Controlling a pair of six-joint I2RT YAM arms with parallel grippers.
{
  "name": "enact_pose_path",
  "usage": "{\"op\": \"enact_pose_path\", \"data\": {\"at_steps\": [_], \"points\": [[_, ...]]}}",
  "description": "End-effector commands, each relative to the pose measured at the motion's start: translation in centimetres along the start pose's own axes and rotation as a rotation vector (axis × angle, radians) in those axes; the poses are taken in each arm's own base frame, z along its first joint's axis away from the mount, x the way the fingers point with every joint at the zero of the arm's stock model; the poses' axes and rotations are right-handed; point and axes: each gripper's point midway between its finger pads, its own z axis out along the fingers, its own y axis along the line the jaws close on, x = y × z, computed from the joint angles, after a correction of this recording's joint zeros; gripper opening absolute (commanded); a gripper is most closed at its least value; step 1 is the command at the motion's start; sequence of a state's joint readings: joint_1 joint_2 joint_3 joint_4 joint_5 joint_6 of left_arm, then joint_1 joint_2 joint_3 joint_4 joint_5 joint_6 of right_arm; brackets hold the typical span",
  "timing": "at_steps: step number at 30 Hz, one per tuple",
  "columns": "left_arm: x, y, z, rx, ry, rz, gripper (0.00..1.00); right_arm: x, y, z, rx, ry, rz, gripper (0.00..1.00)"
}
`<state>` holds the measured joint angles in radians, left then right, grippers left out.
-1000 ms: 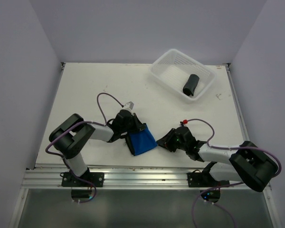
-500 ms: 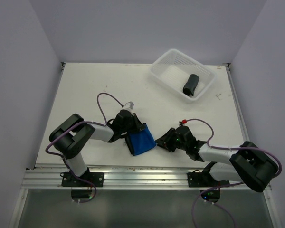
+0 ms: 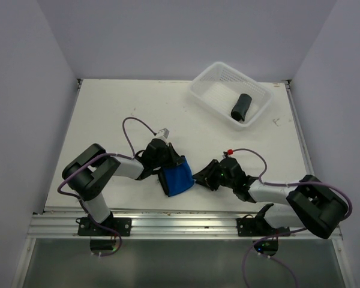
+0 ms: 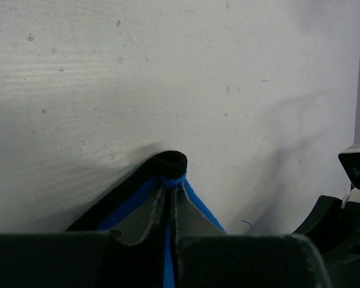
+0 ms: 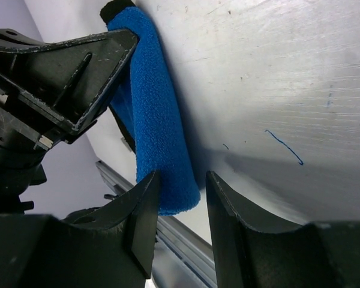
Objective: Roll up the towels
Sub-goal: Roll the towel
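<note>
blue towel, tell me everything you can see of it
The blue towel is bright blue fuzzy cloth with black edging, loosely rolled, lying near the table's front edge. The left fingers are shut on a black-edged corner. The right fingers stand open at its other end; contact unclear.

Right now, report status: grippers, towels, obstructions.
Left gripper shut on blue towel corner. Right gripper open at its edge, no grip. Dark towel rolled, in basket. Nothing obstructing.

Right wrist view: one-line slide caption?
Open right hand lined up on the end of the blue towel, which the left hand pinches on the table.
</note>
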<state>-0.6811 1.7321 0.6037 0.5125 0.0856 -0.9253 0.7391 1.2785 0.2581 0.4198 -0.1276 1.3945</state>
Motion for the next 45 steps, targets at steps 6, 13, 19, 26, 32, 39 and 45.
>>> {"op": "enact_pose_path", "data": {"at_steps": [6, 13, 19, 26, 32, 39, 45], "points": [[4.6, 9.0, -1.2, -0.315, 0.12, 0.042, 0.0, 1.6, 2.7, 0.9, -0.06, 0.057, -0.039, 0.38], [4.7, 9.0, -1.2, -0.318, 0.12, 0.042, 0.0, 3.0, 1.0, 1.9, 0.037, 0.1, -0.109, 0.36], [4.7, 9.0, -1.3, -0.319, 0.121, 0.042, 0.0, 3.8, -0.7, 2.2, 0.125, 0.119, -0.223, 0.25], [4.7, 9.1, -1.3, -0.325, 0.116, 0.038, 0.0, 4.5, -1.3, 1.9, 0.24, 0.134, -0.426, 0.23], [4.6, 8.9, -1.5, -0.317, 0.118, 0.036, 0.0, 6.0, -2.8, 2.3, 0.326, 0.176, -0.538, 0.08], [3.1, 7.0, -1.5, -0.272, 0.108, 0.05, 0.0, 5.9, -3.5, 1.0, 0.405, 0.116, -0.673, 0.0], [-0.2, 4.1, -1.4, -0.199, 0.078, 0.057, 0.0, 3.9, -3.0, -2.3, 0.598, 0.057, -0.964, 0.0]]}}
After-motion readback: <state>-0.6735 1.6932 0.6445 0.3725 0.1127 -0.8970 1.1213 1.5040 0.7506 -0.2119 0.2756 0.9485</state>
